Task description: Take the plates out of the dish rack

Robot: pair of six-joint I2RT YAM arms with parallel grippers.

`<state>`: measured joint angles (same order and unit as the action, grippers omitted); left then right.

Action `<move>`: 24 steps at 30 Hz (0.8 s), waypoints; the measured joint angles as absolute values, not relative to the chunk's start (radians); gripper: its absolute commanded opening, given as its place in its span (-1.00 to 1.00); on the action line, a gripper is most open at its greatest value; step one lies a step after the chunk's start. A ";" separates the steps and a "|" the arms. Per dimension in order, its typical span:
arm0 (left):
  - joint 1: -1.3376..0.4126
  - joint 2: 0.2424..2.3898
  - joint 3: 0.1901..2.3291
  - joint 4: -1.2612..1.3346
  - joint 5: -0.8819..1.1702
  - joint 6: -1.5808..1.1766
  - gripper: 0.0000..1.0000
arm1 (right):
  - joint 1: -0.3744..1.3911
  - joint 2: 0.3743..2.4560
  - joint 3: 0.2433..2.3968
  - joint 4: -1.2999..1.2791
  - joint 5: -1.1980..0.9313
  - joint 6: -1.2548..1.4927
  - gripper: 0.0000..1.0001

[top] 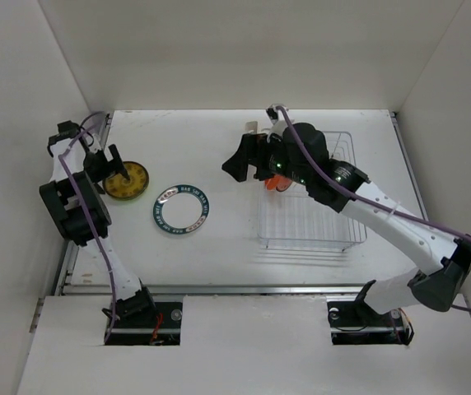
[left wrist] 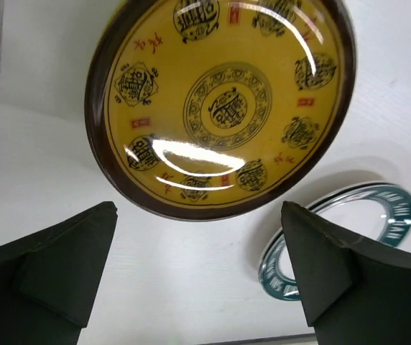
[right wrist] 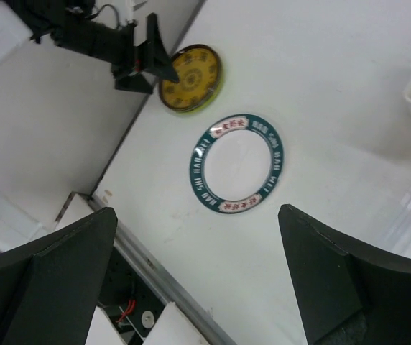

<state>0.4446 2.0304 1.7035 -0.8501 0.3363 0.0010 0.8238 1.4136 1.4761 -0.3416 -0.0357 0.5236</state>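
Mid-left in the top view, a round yellow patterned plate (top: 128,182) and a white teal-rimmed plate (top: 179,207) lie flat. The silver wire dish rack (top: 314,218) sits at right. The left gripper (left wrist: 198,208) and right gripper (right wrist: 198,212) both spread wide, holding nothing.

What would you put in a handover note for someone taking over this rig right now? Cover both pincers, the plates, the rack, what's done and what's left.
Left pincer: open, empty, over the yellow plate lying at the left of the table.
Right pincer: open, empty, in the air just left of the rack.
Done: the yellow plate and the teal-rimmed plate are out on the table.
Left: an orange plate shows in the rack, partly hidden by the right arm; more may sit behind it.
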 measured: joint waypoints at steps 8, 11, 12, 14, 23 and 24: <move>0.361 1.903 1.699 -0.875 0.069 0.074 1.00 | 0.698 1.406 1.498 -0.617 0.266 0.623 1.00; 0.362 1.805 1.670 -0.871 -0.007 0.080 1.00 | 0.609 1.427 1.511 -0.707 0.374 0.657 1.00; 0.363 1.767 1.653 -0.870 -0.022 0.082 1.00 | 0.579 1.438 1.514 -0.725 0.403 0.663 1.00; 0.368 1.693 1.617 -0.871 -0.038 0.088 1.00 | 0.532 1.469 1.518 -0.750 0.447 0.666 0.98; 0.363 1.443 1.472 -0.870 -0.027 0.157 1.00 | 0.470 1.727 1.550 -0.751 0.440 0.619 0.06; 0.362 1.423 1.449 -0.866 -0.028 0.165 1.00 | 0.464 1.748 1.550 -0.752 0.436 0.620 -0.03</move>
<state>0.3618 1.4227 1.4487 -0.8658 -0.0277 0.1650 0.4637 1.7481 1.5497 -0.7517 0.4362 0.6201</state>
